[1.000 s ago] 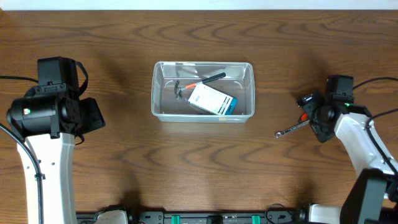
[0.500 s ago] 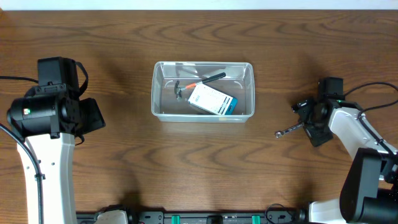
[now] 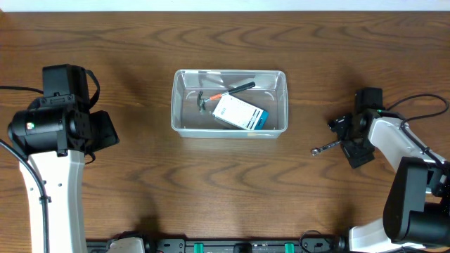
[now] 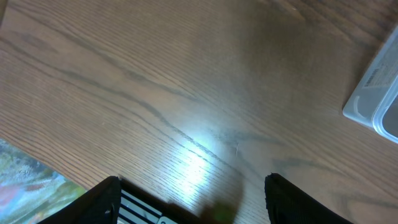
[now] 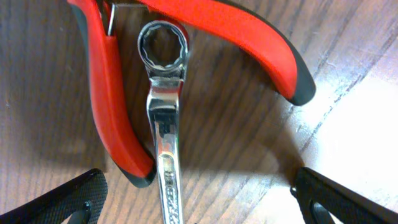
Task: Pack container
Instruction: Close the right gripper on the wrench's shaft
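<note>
The clear plastic container (image 3: 179,105) stands mid-table and holds a small hammer (image 3: 211,96) and a white-and-blue box (image 3: 240,112). Its corner shows in the left wrist view (image 4: 380,99). A silver wrench (image 5: 165,130) lies on the table between the red handles of a pair of pliers (image 5: 111,106). Its ring end shows from overhead (image 3: 323,148). My right gripper (image 5: 199,202) is open, low over them, one finger on either side of the wrench shaft; from overhead it (image 3: 346,138) covers the pliers. My left gripper (image 4: 196,205) is open and empty over bare wood left of the container.
The left arm (image 3: 60,123) stands at the table's left side. The wooden tabletop (image 3: 232,190) stretches in front of the container. A coloured patch beyond the table edge shows at the left wrist view's lower left (image 4: 25,180).
My right gripper has shifted left and turned over the wrench and pliers, now covering the pliers from above. The left arm and the container have not moved.
</note>
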